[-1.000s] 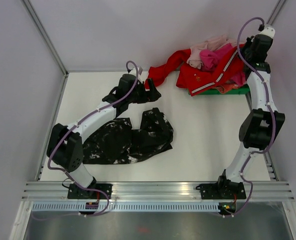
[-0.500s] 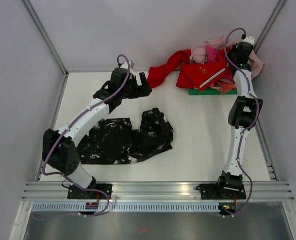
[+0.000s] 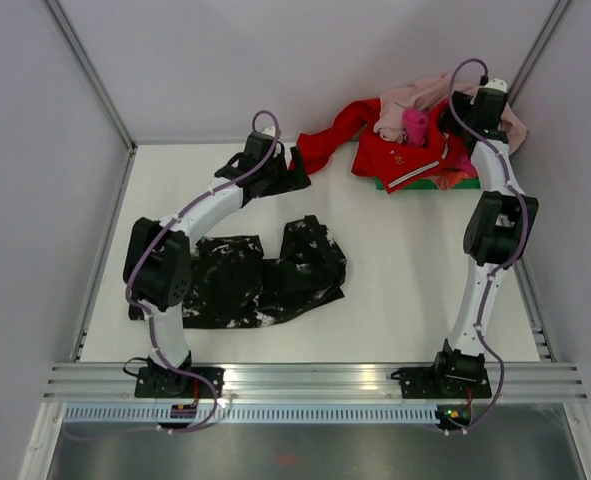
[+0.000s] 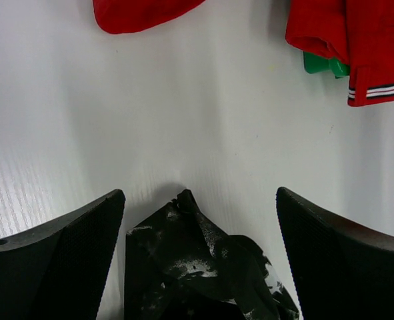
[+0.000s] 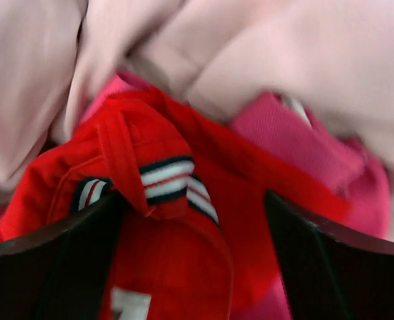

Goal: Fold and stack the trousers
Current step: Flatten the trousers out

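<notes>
So, trousers (image 3: 255, 275): crumpled on desk (image 3: 405, 270)
Left pincer (image 4: 200, 195): spread, empty, over trousers' edge
Right pincer (image 5: 193, 200): spread above red garment (image 5: 183, 267)

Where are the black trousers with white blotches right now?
In the top view the trousers lie crumpled on the left half of the table, nearer the front edge, apart from the red garment at the back right.
</notes>
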{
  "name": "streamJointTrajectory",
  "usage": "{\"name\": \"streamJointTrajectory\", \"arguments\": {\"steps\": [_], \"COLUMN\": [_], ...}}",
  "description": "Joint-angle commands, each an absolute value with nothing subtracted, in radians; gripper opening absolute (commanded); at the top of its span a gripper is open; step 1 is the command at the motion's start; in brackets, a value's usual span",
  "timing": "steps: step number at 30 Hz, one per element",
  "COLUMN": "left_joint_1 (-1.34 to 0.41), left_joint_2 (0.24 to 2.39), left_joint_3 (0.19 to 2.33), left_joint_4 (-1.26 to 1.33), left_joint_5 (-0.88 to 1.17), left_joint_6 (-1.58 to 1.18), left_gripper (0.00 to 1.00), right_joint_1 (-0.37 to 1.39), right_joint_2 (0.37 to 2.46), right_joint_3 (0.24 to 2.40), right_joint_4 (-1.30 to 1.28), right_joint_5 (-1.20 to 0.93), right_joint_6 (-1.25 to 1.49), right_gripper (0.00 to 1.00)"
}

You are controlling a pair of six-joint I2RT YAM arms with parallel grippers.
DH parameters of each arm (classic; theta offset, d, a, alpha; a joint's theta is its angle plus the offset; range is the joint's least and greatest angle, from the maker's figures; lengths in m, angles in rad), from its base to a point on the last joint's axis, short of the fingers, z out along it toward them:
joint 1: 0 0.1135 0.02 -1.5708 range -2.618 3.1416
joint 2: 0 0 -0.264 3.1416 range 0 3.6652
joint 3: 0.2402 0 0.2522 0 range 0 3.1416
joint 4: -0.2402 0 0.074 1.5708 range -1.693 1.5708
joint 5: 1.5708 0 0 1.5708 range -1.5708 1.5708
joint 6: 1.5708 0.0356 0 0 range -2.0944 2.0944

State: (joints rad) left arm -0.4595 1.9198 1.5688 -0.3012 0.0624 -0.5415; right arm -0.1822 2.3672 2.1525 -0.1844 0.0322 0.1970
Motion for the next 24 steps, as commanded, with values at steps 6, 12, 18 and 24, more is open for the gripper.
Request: {"name": "streamJointTrajectory", "arguments": {"steps": [6, 12, 18, 24], "left_joint_1": [-0.46, -0.46, -0.456, -0.428], "left_joint_2": [1.769, 1.619, 1.497, 1.408], "left_joint_3": [1.513, 1.422, 1.316, 1.266], "left_joint_4": [-0.304, -0.383, -0.429, -0.498], "left_joint_5": [0.074, 0.034, -0.06, -0.11], "left_joint_6": [-0.545, -0.554, -0.595, -0.609], "left_gripper": [1.0, 1.0, 1.0, 1.0], "right_joint_1": [-0.152, -0.15, -0.036, 0.256], "right_joint_2": [2.054, 1.856, 1.692, 1.745], "right_joint_3": [2.086, 2.017, 1.861, 1.689], "right_joint_4": [-0.504, -0.56, -0.54, -0.411], "right_joint_5": [-0.047, -0.045, -0.035, 0.02], "right_joint_6": [0.259, 0.299, 0.324, 0.4], "right_gripper": [0.98, 0.98, 0.98, 0.98]}}
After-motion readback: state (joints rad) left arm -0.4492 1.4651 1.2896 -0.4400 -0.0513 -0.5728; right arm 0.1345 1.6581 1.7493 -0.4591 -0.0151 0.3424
